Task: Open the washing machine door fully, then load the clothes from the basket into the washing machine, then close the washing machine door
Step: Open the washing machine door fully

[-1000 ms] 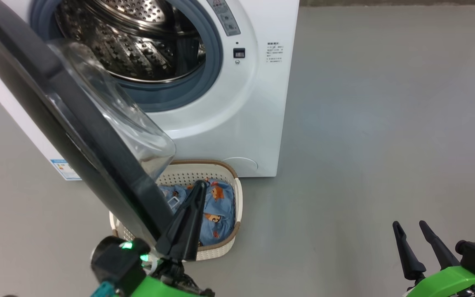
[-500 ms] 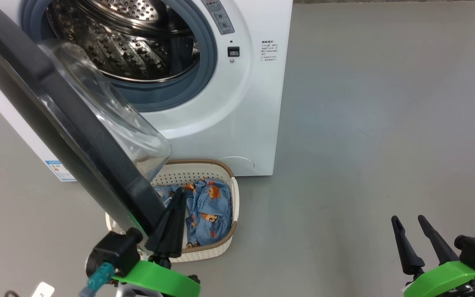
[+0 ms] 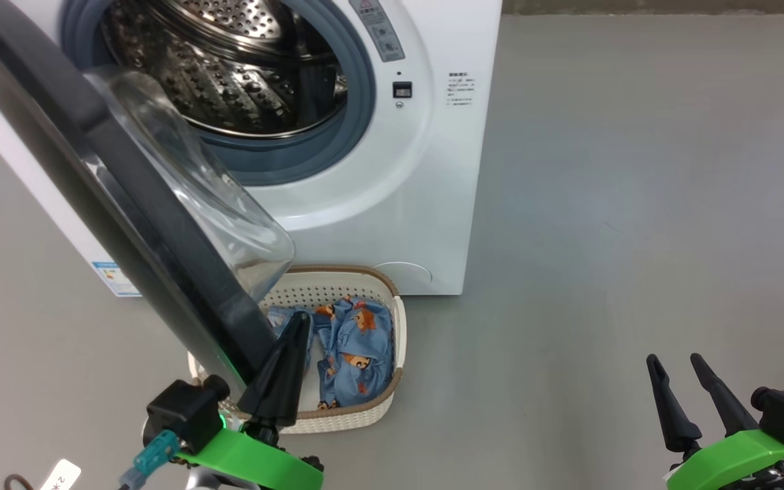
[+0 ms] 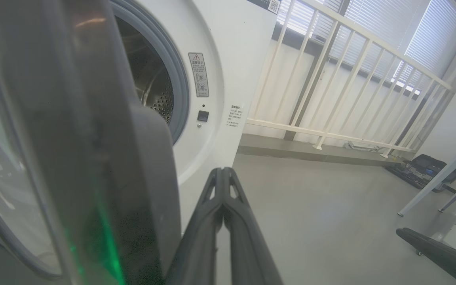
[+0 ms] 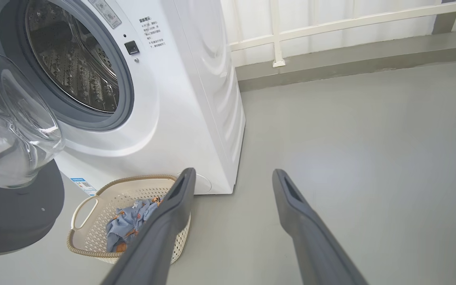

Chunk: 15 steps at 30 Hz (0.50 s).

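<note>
Washing machine door (image 3: 154,245) hangs open at far left, black rim edge-on, glass bowl bulging right toward the washing machine (image 3: 433,170). Left gripper (image 3: 299,321) sits just right of the rim's lower edge. Its fingers are pressed together with nothing between them, and I can't tell if they touch the rim. Left wrist view agrees, with the rim right beside the closed tips (image 4: 222,172). Basket (image 3: 365,271) is on the floor against the washer front, partly under the bowl, with the clothes (image 3: 354,347) bundled inside. The left gripper tip overlaps their left side in the head view. Right gripper (image 3: 672,358) is far right over bare floor, fingers spread wide and empty, well apart from the basket.
</note>
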Motion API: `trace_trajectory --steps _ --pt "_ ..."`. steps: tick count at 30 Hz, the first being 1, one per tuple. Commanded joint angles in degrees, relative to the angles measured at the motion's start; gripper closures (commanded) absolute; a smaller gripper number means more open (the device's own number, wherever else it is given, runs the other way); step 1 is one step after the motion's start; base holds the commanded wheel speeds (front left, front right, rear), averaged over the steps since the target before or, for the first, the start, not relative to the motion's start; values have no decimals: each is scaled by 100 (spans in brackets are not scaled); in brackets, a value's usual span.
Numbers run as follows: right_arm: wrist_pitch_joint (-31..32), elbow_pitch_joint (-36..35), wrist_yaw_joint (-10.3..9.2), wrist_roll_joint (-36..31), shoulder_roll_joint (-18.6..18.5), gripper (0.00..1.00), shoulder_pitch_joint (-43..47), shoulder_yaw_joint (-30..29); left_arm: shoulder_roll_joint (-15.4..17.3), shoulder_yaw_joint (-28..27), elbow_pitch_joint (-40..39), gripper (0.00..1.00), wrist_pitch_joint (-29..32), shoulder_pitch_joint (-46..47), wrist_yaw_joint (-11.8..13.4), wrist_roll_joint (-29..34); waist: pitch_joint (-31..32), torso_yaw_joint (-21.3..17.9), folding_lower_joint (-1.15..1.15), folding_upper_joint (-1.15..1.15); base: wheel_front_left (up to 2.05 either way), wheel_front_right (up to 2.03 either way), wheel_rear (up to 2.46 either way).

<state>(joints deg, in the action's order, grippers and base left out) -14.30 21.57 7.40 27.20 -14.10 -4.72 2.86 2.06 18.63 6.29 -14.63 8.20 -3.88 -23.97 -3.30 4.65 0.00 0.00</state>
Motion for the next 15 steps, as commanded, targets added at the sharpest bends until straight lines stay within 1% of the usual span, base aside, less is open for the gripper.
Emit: trace_trajectory --steps 1,15 --pt "-70 -157 9 -108 -94 0 -67 104 82 -320 -78 100 -36 122 11 -33 22 67 0 0 0 0 0" --pt "-70 -242 9 -126 -130 0 -84 82 82 -540 -7 100 -37 -64 -66 41 -28 536 0 0 0 0 0"
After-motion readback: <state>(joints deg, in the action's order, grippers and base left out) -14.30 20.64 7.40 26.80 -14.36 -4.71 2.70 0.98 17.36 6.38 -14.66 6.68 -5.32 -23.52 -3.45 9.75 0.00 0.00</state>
